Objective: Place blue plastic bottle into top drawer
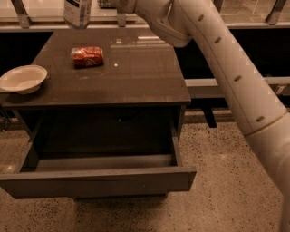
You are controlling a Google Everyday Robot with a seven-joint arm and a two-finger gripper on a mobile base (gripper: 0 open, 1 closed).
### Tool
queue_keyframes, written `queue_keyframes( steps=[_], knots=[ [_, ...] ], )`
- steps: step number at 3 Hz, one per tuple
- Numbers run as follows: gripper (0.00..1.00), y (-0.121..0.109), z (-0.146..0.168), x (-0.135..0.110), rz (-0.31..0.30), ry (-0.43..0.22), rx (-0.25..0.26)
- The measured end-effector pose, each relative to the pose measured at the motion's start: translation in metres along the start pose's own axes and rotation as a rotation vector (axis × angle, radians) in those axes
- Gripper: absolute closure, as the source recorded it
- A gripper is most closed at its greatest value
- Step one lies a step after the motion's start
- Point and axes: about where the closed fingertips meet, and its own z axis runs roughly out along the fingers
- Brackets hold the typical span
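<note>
The blue plastic bottle (78, 13), clear with a white-and-blue label, hangs in the air at the top left, above the back left of the dark table (136, 77); only its lower part shows. My gripper (86, 2) is at the top edge, mostly cut off, shut on the bottle. My white arm (217, 59) reaches over from the right. The top drawer (97, 179) stands pulled out below the table top, with nothing seen inside it.
A crushed red soda can (87, 56) lies on the table below the bottle. A white bowl (21, 79) sits at the table's left edge. A speckled floor lies around the drawer, and a rail runs behind the table.
</note>
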Motion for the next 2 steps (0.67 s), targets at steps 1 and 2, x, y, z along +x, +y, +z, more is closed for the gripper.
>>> queue_keyframes(
  steps=[1,2],
  knots=[
    [1.0,0.052,-0.033,0.01,0.101,0.046,-0.052],
    [1.0,0.109,-0.073,0.056,0.238,0.196,-0.145]
  ],
)
